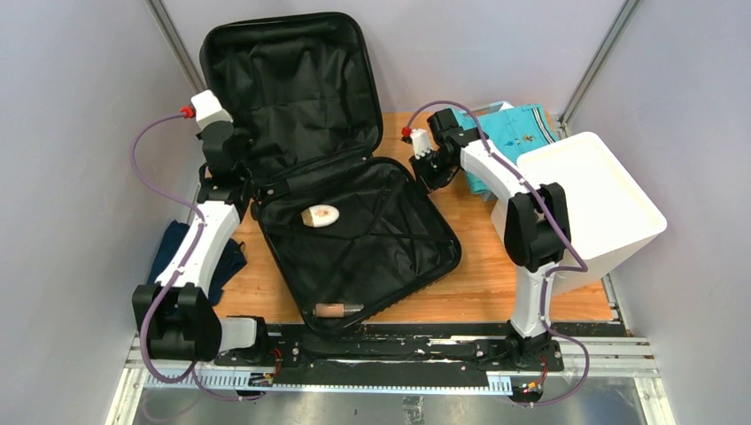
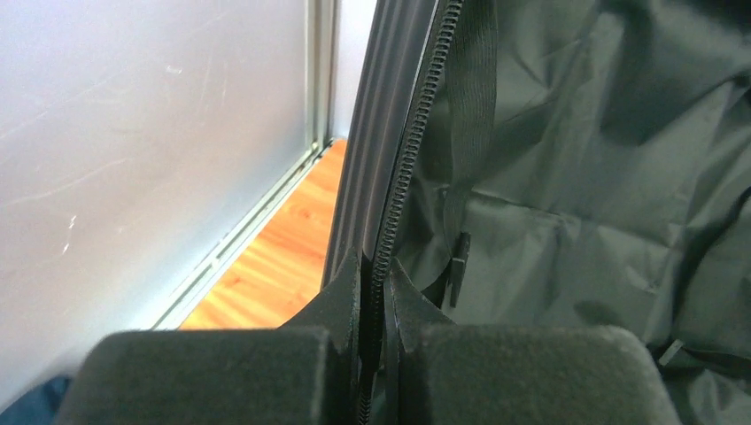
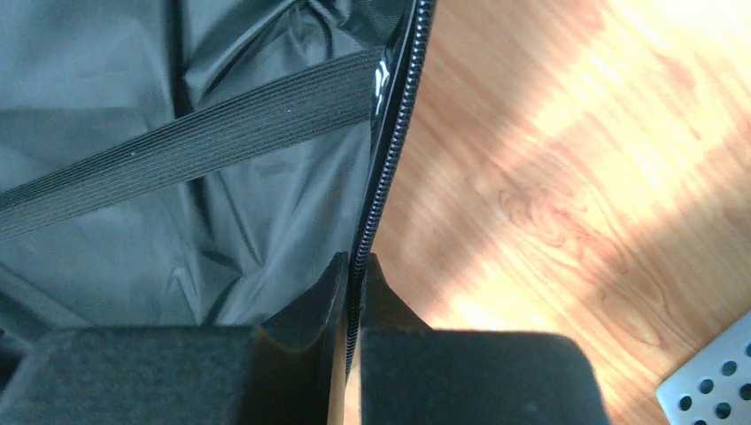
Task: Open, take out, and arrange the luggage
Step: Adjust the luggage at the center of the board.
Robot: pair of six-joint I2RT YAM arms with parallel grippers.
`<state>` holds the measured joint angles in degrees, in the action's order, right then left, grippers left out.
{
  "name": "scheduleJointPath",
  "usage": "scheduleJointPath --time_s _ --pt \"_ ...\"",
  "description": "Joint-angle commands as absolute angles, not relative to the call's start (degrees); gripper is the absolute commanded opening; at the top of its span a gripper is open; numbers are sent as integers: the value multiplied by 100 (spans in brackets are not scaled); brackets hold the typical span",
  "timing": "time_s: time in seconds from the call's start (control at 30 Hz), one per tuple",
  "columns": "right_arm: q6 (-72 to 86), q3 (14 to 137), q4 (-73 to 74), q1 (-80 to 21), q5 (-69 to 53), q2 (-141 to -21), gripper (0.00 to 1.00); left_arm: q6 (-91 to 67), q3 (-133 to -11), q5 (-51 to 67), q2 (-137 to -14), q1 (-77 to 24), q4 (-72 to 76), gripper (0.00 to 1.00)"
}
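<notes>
The luggage (image 1: 292,88), a big black hard-shell case, lies open on the wooden table (image 1: 496,283), its lid tilted up at the back and its black fabric lining exposed. The left gripper (image 2: 376,270) is clamped on the lid's zipper edge, and the right gripper (image 3: 354,266) on the base's zipper edge.

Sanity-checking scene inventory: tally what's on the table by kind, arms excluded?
Suitcase: 1
Small items inside it: 2 (oval item, small tube)
Cloths: 2 (teal cloth, dark blue cloth)
White bin: 1
Perforated basket: 1
Total: 7
</notes>
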<state>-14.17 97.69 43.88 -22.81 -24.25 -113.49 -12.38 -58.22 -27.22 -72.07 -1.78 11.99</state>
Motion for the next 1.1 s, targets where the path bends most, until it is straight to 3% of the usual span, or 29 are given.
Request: scheduleJointPath --time_s 0.0,0.23,0.43,0.8,1.07 --pt "-893 9750 2882 -2379 -2405 -11227 0 -1778 -6654 -1700 -7367 -170 3593 0" --pt "-818 9186 2175 -2378 -2517 -11025 0 -2113 -6640 -1120 -7280 -104 3793 0" --pt "-1014 8687 1591 -2375 -2364 -10807 0 -2430 -5535 -90 -6657 -18 5016 0" --pt "-1026 7842 56 -2556 -1681 -10622 0 -4418 -5177 2148 -7141 732 6999 0" --pt "-1348 7699 61 -2642 -1827 -10667 0 -3688 -4071 1258 -6206 1077 5764 0"
